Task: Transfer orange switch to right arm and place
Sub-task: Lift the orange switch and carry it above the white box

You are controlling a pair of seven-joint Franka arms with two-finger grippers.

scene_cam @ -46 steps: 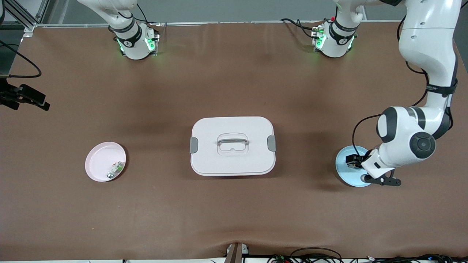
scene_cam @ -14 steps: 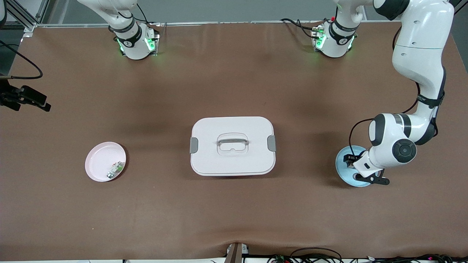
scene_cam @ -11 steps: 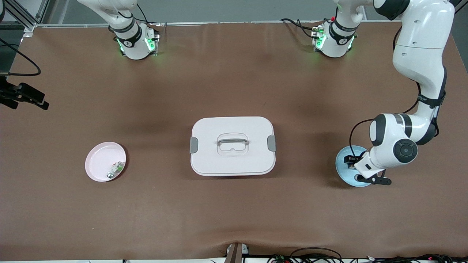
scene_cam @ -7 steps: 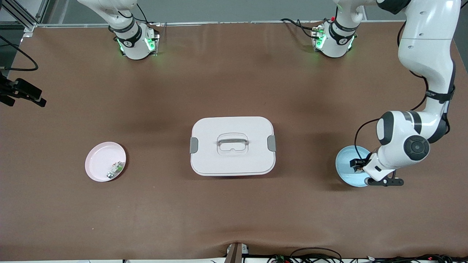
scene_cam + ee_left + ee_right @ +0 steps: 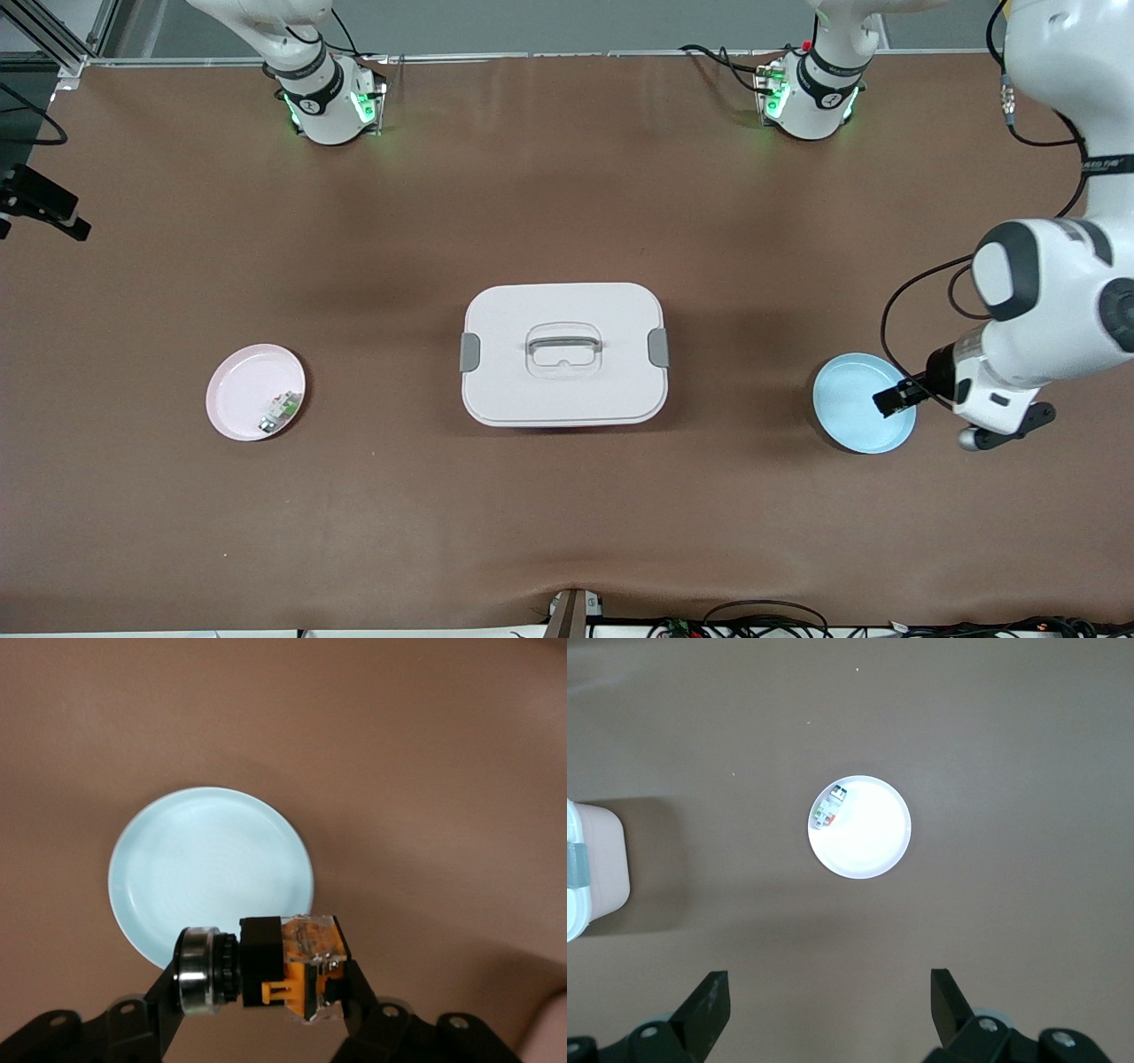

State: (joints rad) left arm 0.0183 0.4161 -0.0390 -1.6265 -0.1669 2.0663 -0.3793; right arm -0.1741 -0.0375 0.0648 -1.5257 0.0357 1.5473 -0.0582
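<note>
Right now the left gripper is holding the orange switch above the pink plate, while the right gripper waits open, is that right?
Not quite. The left gripper holds the orange switch above the blue plate, not the pink one, as the left wrist view shows. The right gripper does wait open.

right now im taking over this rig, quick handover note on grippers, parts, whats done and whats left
Left gripper: shut on the orange switch, lifted over the edge of the blue plate, which now shows nothing on it.
Right gripper: open, waiting high over the pink plate, which holds a white-and-green component.
Done: switch picked up.
Left: hand it to the right gripper, then place it.
</note>
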